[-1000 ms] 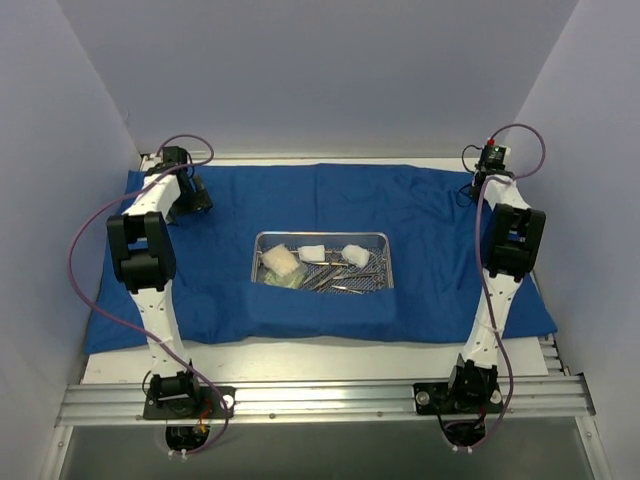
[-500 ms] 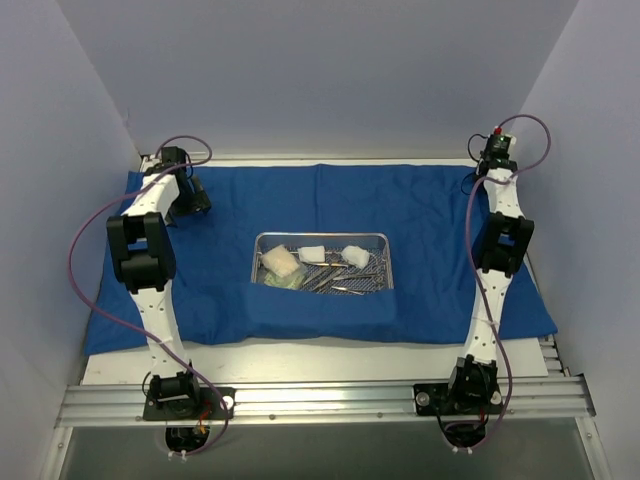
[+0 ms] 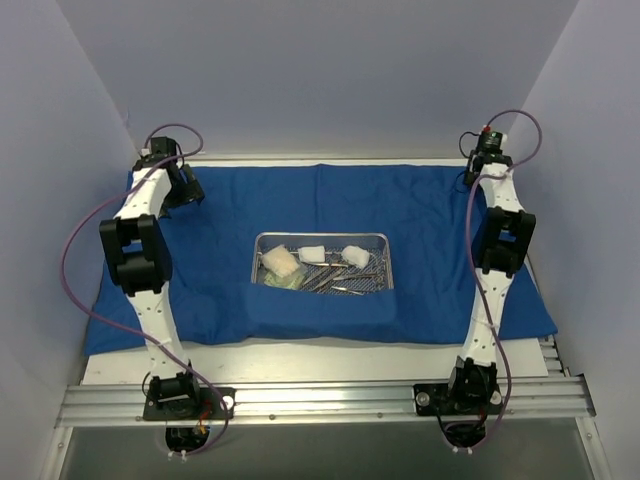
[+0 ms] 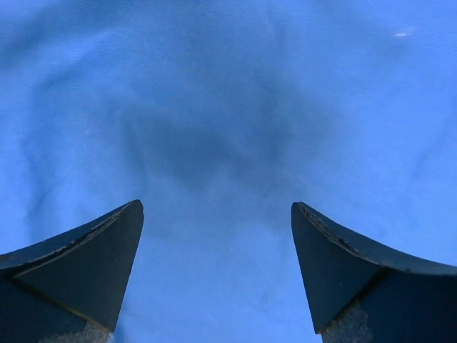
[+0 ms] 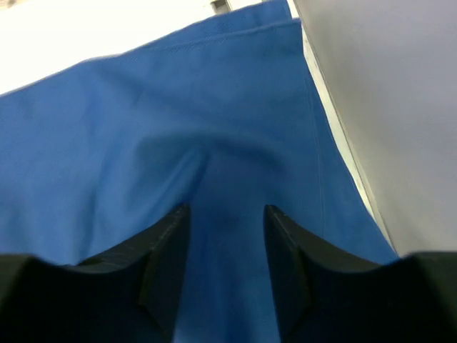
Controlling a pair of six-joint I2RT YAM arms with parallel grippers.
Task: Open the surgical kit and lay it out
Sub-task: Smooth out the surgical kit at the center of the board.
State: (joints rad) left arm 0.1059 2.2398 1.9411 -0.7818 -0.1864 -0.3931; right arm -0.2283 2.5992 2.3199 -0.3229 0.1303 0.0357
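The blue cloth (image 3: 420,215) lies spread open over the table. The steel mesh tray (image 3: 320,237) sits at its middle, holding white gauze pads (image 3: 281,262) and steel instruments (image 3: 340,280). A fold of cloth laps the tray's near edge. My left gripper (image 3: 186,192) is at the far left corner. In the left wrist view it (image 4: 218,207) is wide open and empty just above flat cloth (image 4: 228,107). My right gripper (image 3: 469,180) is at the far right corner. In the right wrist view it (image 5: 227,211) is partly open, with a raised crease of cloth (image 5: 207,161) running between its fingers.
Grey walls close in the left, back and right sides. The cloth's far right edge (image 5: 310,93) lies near the right wall (image 5: 385,86). A metal rail (image 3: 320,398) carrying both arm bases runs along the near edge.
My left gripper has risen a little at the far left corner. My right wrist has swung up and back at the far right corner. The cloth and tray stay put.
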